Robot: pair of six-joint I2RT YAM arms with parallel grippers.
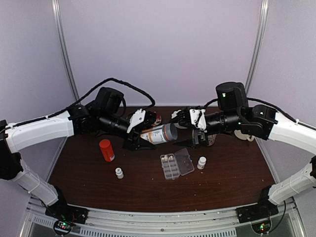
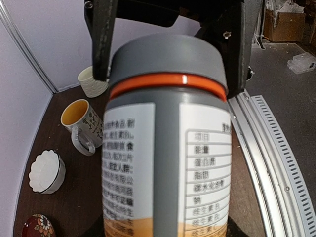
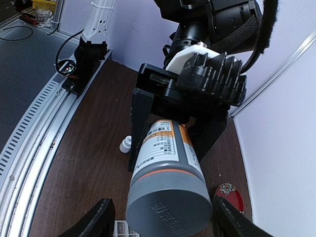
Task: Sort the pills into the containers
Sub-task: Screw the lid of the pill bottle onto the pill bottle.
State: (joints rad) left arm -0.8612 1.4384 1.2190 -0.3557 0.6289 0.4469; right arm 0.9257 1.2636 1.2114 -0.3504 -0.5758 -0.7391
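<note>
My left gripper point(image 1: 148, 136) is shut on the body of a grey-capped bottle with an orange label point(image 1: 159, 134), holding it on its side above the table. The bottle fills the left wrist view point(image 2: 165, 148) and hides my left fingers there. My right gripper point(image 3: 165, 219) is open, with one finger on each side of the grey cap point(image 3: 170, 207), and a gap shows on both sides. The clear pill box point(image 1: 170, 167) lies on the table below the bottle with its lid point(image 1: 184, 161) open. Pale specks point(image 1: 168, 158) show in its far cells, too small to tell.
A red cylindrical bottle point(image 1: 106, 150) stands at the left. Small white bottles stand at front left point(image 1: 119, 173) and right of the box point(image 1: 201, 162). A mug point(image 2: 84, 123), a white cup point(image 2: 93, 81), a fluted dish point(image 2: 47, 170) and a red dish point(image 3: 229, 195) line the back.
</note>
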